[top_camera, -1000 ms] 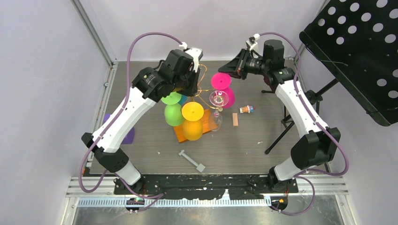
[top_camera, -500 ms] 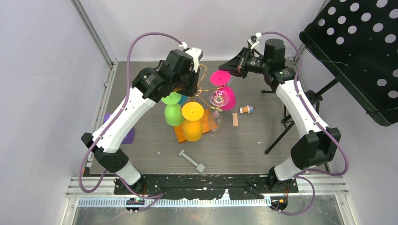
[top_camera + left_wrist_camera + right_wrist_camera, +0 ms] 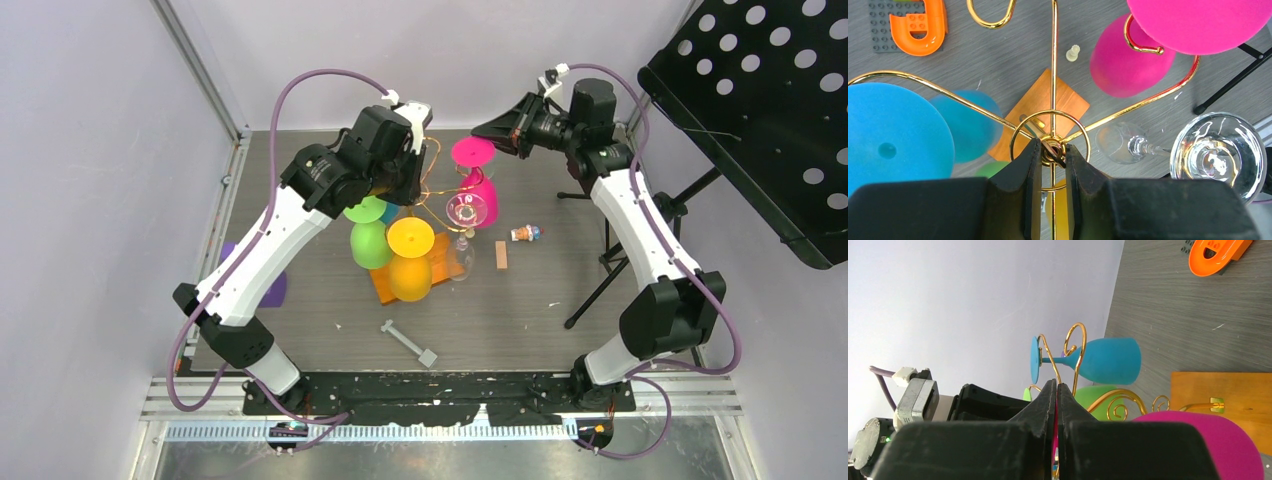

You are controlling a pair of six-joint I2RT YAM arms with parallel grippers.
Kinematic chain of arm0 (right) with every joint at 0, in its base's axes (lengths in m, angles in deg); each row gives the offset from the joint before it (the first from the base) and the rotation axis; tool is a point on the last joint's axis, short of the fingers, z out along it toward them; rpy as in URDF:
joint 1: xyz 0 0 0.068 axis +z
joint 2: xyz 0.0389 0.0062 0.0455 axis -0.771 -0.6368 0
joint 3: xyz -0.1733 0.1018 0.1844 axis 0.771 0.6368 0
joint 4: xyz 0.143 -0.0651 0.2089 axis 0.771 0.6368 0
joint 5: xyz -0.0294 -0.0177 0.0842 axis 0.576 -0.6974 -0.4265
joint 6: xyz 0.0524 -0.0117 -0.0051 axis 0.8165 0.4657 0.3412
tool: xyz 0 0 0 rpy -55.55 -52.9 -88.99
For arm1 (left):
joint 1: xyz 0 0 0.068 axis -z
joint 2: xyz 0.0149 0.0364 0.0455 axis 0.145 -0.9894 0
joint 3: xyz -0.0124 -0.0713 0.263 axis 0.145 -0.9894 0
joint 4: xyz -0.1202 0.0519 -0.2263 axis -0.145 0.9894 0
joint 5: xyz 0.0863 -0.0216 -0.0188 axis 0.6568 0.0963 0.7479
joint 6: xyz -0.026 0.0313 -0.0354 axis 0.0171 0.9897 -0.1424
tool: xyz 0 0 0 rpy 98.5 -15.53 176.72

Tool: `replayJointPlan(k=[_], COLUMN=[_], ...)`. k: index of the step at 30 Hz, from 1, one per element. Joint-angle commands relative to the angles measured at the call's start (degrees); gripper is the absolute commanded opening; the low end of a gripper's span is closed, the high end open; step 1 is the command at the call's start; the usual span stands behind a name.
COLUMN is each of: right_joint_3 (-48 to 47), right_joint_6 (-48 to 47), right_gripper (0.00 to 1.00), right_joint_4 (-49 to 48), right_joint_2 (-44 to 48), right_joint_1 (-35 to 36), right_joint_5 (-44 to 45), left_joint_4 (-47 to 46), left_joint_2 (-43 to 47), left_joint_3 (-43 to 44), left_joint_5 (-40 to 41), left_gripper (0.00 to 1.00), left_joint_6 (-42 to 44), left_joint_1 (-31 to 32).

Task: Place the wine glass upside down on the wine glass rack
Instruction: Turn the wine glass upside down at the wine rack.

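The wine glass rack [image 3: 432, 192], gold wire on an orange base [image 3: 1058, 97], stands mid-table. My left gripper [image 3: 1053, 155] is shut on the knob at the top of its stem [image 3: 415, 172]. A pink wine glass [image 3: 472, 152] hangs upside down at the rack's back right, with a gold hook round its stem. My right gripper [image 3: 480, 130] is shut on the rim of its foot; a pink sliver shows between the jaws [image 3: 1056, 390]. Its bowl [image 3: 1198, 445] fills the lower right of the right wrist view. A clear glass [image 3: 1218, 155] also hangs upside down.
Blue [image 3: 1108, 360], green [image 3: 370, 243] and yellow [image 3: 410, 238] glasses crowd the rack. On the table lie a grey bolt [image 3: 408, 342], a wooden block [image 3: 501, 256], a small figure [image 3: 525, 233] and an orange brick [image 3: 918, 25]. A black perforated stand [image 3: 760, 110] is at right.
My right gripper closed fully and drew back and up to the right; the pink glass's foot shifted toward the back with it. The left arm stayed put.
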Motion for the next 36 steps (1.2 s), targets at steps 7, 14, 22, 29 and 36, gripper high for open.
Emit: replayJointPlan(k=[7, 14, 22, 29, 36], right_joint_3=[-2.65, -2.50, -0.28, 1.12, 1.72], right_joint_6=[1.22, 0.86, 0.47, -0.34, -0.66], right_gripper=[0.05, 0.05, 0.06, 0.11, 0.11], right_joint_4=[-4.64, -5.37, -6.76, -7.14, -7.38], right_joint_2=[-2.76, -3.91, -3.75, -3.71, -4.10], right_joint_1=[1.60, 3.48, 3.81, 3.87, 3.92], right_joint_5=[0.86, 0.39, -0.49, -0.95, -1.20], left_joint_4=[-0.93, -0.93, -1.09, -1.19, -1.41], left_joint_2=[0.18, 0.35, 0.36, 0.35, 0.66], left_joint_3=[-0.99, -1.33, -1.42, -1.48, -2.11], left_joint_5=[-2.27, -2.31, -2.57, -2.76, -2.69], left_gripper=[0.18, 0.17, 0.17, 0.17, 0.17], left_joint_6=[0.42, 0.59, 0.59, 0.51, 0.55], left_joint_1=[0.19, 0.21, 0.25, 0.21, 0.26])
